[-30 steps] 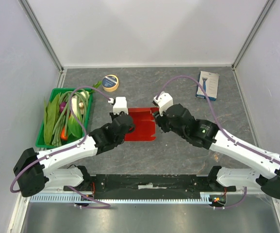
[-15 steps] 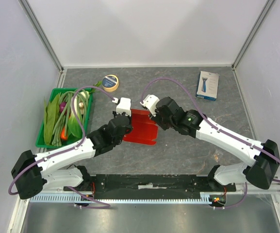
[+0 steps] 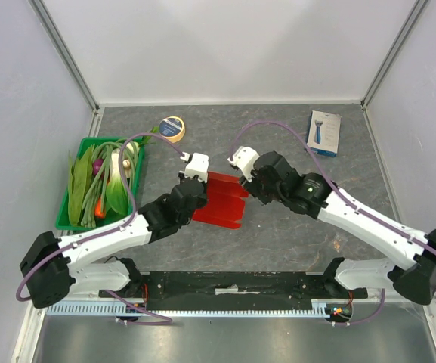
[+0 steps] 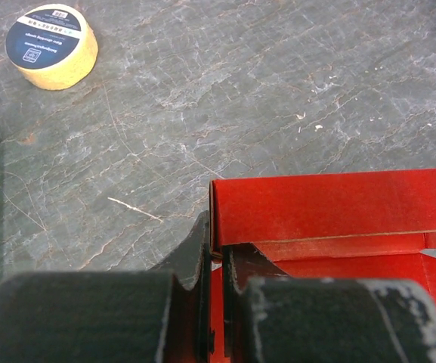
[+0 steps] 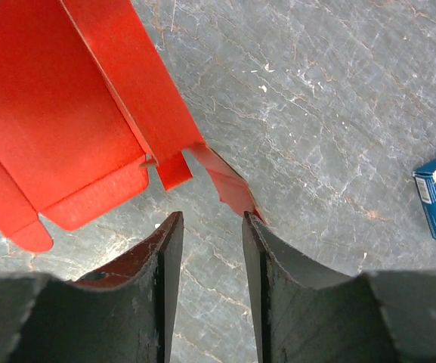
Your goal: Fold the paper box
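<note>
Red cardboard is pinched between the fingers of the left gripper [image 4: 216,243], clamped shut on the left edge of the paper box [image 4: 331,200], beside a long panel that looks folded up. The right gripper [image 5: 211,223] hangs with its jaws apart and nothing between them. A small loose corner tab [image 5: 231,189] lies just ahead of its fingertips, but I cannot tell whether it touches one.

Taking the tape roll [image 3: 172,129] as the mark, the paper box is held above the grey table [image 3: 278,242], nearer the arms than the roll and to its right, with a gripper at each side.

The blank looks only partly formed, with most flaps lying flat. I judge the step in hand to be folding the tabbed end. The right gripper would next need to catch or push that tab inward while the left grip steadies the box.
</note>
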`<state>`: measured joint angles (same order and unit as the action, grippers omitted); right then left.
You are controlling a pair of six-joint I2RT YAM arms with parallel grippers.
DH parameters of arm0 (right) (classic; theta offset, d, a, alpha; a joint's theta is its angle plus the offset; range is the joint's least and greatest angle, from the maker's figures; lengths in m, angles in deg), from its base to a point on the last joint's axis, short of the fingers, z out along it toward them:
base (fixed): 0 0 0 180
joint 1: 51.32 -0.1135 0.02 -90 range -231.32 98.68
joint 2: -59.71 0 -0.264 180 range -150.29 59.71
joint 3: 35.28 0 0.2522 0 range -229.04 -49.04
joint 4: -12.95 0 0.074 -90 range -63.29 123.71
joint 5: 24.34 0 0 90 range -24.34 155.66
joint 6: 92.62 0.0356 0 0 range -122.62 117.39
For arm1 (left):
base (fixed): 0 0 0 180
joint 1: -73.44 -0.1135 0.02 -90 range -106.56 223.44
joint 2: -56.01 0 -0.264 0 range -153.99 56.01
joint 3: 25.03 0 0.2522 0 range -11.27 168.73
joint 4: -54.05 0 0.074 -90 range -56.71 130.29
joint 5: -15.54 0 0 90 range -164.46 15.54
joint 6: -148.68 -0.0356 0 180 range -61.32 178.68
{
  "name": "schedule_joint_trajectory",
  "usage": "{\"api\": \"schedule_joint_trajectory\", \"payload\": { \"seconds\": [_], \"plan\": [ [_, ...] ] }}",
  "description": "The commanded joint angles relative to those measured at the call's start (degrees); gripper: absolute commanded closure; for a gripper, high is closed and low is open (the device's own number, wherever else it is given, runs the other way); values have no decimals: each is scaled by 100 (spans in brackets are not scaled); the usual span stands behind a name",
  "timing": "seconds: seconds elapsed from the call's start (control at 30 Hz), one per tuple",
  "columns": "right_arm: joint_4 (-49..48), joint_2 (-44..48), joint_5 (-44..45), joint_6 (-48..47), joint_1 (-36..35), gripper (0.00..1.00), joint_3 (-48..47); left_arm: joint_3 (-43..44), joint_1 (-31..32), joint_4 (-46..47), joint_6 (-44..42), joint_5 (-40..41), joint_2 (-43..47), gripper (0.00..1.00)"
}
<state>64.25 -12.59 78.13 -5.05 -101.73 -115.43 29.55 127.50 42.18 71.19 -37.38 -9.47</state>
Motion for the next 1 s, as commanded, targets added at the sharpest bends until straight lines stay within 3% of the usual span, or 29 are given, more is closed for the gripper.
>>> {"api": "schedule_joint_trajectory", "payload": {
  "seconds": [0.0, 0.37, 0.53, 0.57, 0.63, 0.7, 0.77, 0.97],
  "plan": [
    [236, 409, 263, 60, 40, 55, -252, 163, -10, 75, -170, -52, -132, 98],
    [26, -197, -333, -258, 111, 59, -401, 128, -10, 119, -161, -227, -18, 98],
    [-159, -329, -377, -178, 119, 78, -366, 119, -10, 145, -91, -236, -97, 98],
    [-177, -338, -333, -152, 119, 88, -357, 128, -10, 154, -65, -202, -141, 98],
    [-194, -364, -307, -134, 119, 99, -278, 137, -10, 189, -47, -140, -167, 98],
    [-264, -382, -228, 6, 119, 100, -164, 172, -10, 206, 102, 52, -246, 98],
    [-361, -426, -192, 234, 119, 100, -146, 233, -10, 232, 294, 106, -386, 98],
    [-300, -786, -122, 2439, 119, 100, -427, 111, -10, 786, 901, 326, -800, 98]
  ]
}}
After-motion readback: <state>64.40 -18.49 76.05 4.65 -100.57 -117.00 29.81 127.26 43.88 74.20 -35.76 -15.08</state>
